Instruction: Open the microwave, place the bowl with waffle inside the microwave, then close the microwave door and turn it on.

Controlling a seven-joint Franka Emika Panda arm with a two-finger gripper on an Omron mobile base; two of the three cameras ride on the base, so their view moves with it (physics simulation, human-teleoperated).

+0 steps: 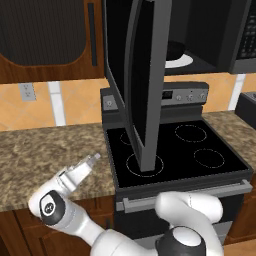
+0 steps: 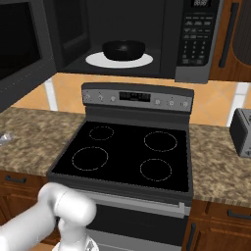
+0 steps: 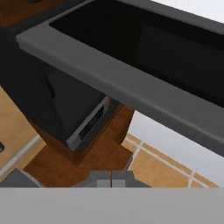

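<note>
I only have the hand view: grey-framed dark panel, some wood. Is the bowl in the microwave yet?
Observer: Yes. In the right base view the bowl sits on the white turntable inside the microwave.
Operator: Door state?
Observer: The microwave door stands swung wide open, edge-on over the stove in the left base view.
Operator: Where's the gripper?
Observer: The gripper is shut and holds nothing, low over the granite counter left of the stove, apart from the door.
</note>
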